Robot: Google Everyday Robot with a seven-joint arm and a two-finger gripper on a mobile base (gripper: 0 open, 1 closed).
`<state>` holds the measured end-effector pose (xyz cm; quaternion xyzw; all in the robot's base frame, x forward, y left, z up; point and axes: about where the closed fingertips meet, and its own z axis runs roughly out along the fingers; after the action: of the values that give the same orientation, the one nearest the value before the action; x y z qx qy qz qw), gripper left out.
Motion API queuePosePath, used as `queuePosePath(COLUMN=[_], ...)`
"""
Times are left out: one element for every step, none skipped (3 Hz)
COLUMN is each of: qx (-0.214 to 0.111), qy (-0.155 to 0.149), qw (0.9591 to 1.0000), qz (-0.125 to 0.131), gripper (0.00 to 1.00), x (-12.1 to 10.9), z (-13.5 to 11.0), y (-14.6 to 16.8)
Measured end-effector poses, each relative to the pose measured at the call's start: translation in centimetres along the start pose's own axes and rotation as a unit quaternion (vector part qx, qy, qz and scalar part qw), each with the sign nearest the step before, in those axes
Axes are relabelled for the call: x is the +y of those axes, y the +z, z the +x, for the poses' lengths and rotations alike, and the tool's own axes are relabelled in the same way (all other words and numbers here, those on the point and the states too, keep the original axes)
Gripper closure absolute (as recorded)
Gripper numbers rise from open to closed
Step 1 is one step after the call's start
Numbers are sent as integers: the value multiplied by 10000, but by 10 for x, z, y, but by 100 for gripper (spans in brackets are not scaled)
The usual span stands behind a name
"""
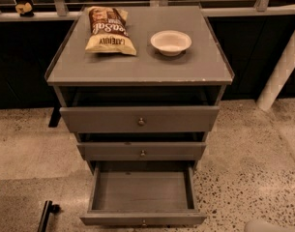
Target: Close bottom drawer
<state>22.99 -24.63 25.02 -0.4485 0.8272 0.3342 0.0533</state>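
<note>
I read "Late July" on the chip bag point(108, 30) on the cabinet point(137, 67). Its bottom drawer point(142, 193) was open. The gripper point(270, 225), low and right of the cabinet, was cut off; I couldn't tell its state.

From my remote seat: speckled terrazzo floor point(253, 168) spreads around the grey cabinet point(137, 66) (warm, dim light). Behind the cabinet, a dark wall point(21, 62) runs under a pale window ledge point(36, 16). To its right leans a white post point(280, 69). The gripper point(270, 225) is a pale shape off its lower right corner.
</note>
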Motion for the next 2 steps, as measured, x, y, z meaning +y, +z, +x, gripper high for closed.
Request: queuePosePath(qx=[-115, -452], qy=[83, 93], qw=[9996, 9933], qz=[-246, -1060], gripper=[0, 0], x=[-14, -19], z=[6, 8], y=[15, 60])
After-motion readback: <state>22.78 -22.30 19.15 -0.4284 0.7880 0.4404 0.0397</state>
